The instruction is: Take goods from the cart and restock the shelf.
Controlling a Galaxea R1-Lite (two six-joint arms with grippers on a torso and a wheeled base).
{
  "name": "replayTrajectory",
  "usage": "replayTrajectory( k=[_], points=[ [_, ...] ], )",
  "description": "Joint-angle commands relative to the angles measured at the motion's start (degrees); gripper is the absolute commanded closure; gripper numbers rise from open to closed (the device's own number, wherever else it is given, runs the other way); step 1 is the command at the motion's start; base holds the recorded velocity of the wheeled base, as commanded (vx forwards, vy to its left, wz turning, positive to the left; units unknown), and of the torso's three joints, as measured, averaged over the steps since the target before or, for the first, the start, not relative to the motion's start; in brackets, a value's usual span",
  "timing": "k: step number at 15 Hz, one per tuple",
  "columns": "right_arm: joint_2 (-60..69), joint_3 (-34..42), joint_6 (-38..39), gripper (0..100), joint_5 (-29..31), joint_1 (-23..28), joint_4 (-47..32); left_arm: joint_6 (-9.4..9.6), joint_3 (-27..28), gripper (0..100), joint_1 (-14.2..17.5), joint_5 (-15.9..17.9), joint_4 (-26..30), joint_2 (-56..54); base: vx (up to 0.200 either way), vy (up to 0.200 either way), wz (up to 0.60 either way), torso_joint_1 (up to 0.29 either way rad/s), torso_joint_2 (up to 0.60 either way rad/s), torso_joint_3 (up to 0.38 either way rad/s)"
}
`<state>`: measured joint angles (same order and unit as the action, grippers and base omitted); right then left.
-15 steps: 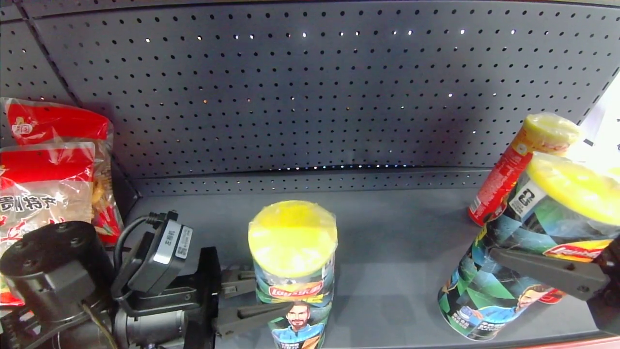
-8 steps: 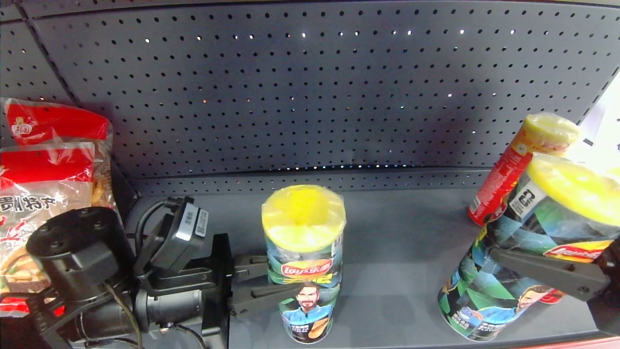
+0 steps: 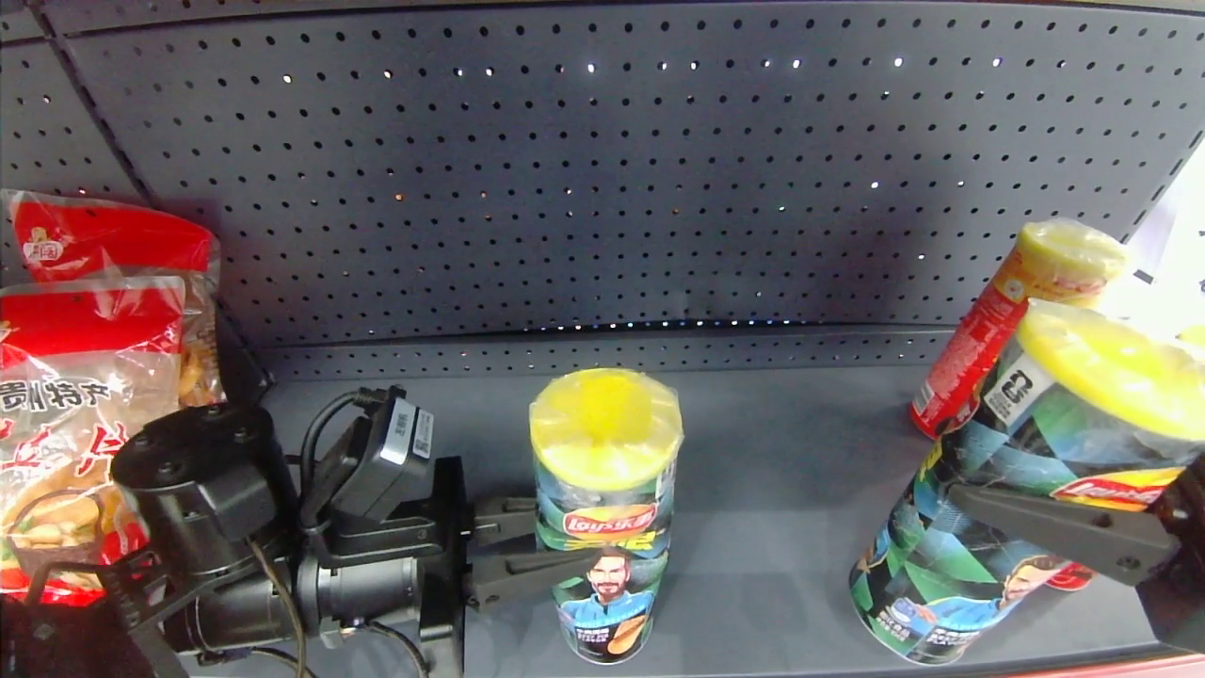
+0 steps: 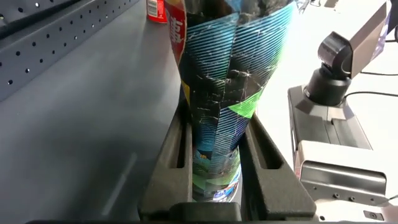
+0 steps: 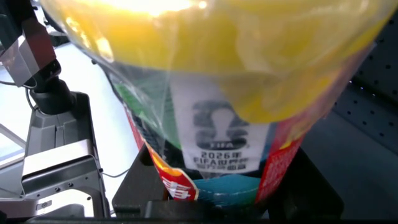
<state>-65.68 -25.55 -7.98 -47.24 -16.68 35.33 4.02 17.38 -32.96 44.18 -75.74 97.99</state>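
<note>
Since 1 second ago the left gripper [image 3: 563, 539] has carried its chip can [image 3: 607, 513] deeper onto the shelf [image 3: 781, 471] and toward the right. The can's base, cut off by the head view's lower edge before, now shows whole near the shelf's front edge, about mid-length. The second can [image 3: 988, 527] and the right arm have barely shifted.

The left gripper's 2 fingers [image 4: 177, 165] are closed partway against the can's lower body, 1 on each side, and the can stands upright between them, yellow lid up. Whether its base touches the shelf floor is unclear.

The right gripper [image 5: 217, 202] clamps the second can around its middle, its fingers [image 3: 1064, 532] spread just to the can's width. This can is tilted, lid leaning right, base low at the right end of the front edge.

Just behind it a red can [image 3: 974, 344] stands near the back right corner. 2 snack bags [image 3: 85, 377] sit at the shelf's left end, beside the left arm.
</note>
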Motion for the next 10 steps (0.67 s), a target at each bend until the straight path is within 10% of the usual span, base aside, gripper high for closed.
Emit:
replayTrajectory(
  k=[1,10],
  points=[
    [-0.15,-0.02,-0.01,100,-0.05,-0.02,0.0,0.02,0.72,100,0.0,-0.06,0.24,1.15,0.0,0.0,0.0,0.0,0.0,0.0],
    [-0.94,-0.11,-0.01,100,0.04,-0.02,0.0,0.28,0.9,100,0.18,-0.06,0.15,1.68,0.0,0.0,0.0,0.0,0.0,0.0]
  ],
)
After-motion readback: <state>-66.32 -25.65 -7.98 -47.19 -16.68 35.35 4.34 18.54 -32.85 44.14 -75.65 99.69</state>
